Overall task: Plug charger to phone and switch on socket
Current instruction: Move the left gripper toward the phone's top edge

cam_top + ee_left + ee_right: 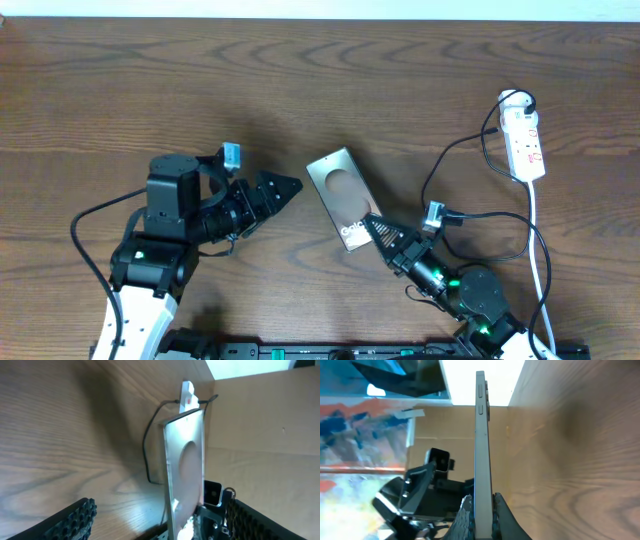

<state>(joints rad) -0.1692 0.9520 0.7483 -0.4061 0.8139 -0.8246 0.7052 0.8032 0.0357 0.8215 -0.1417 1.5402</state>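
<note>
phone point(338, 192) short edge in r jaws; l jaws wide, just clear

Left fingers point(75, 517) spread wide, empty — right fingers point(464, 522) clamped on phone point(481, 450) edge

Phone point(343, 198) seemingly flat, centre; socket point(527, 145) far right

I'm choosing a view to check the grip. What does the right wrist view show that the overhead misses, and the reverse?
Only the right wrist: the phone edge-on, its side buttons, and the right pincer with fingers pressed against both its faces. Only the overhead: the socket, the charger cable, and the phone's pale circle. Both: the right pincer shut on the phone's end, the left arm, and the wooden table.
</note>
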